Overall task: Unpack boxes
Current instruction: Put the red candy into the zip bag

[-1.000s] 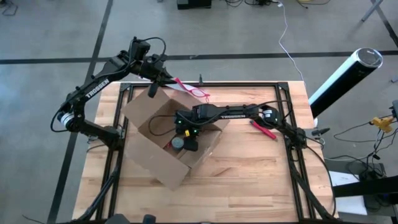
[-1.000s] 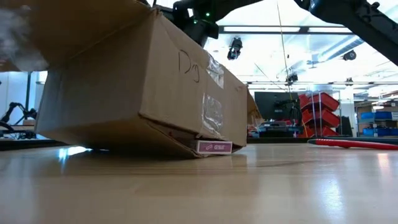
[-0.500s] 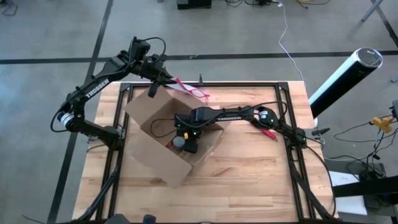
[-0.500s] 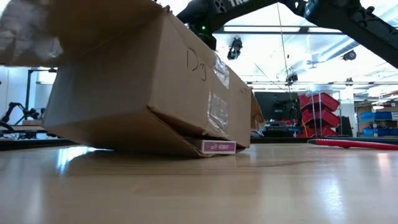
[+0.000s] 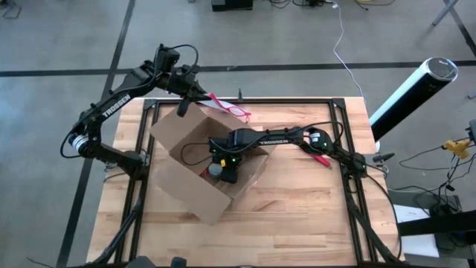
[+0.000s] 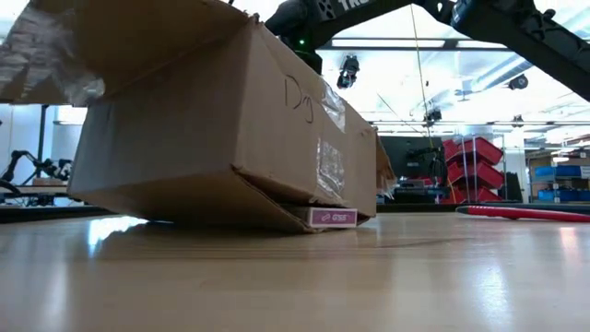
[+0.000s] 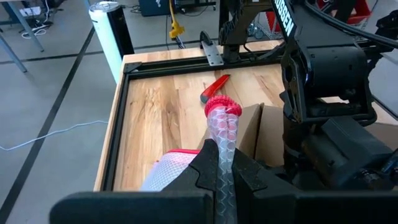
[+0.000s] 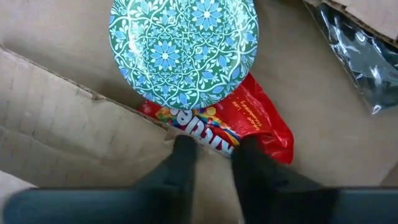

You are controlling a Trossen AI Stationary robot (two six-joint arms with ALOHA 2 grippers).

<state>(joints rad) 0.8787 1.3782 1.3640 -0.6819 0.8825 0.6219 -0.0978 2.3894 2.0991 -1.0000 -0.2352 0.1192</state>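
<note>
Two black jointed arms, left arm (image 5: pixel 111 104) and right arm (image 5: pixel 279 137), each lettered TROSSEN in white along one link (black cables loop beside the joints); green indicator lights glow at the right wrist.

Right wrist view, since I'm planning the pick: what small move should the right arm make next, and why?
Probably ease the right claw down and close on the red candy bag. Its open fingers hang just above the bag's edge on the floor of the cardboard box, and the patterned round tin lies on the bag's far end. The left claw pinches a pink-edged pouch at the box's back.
</note>
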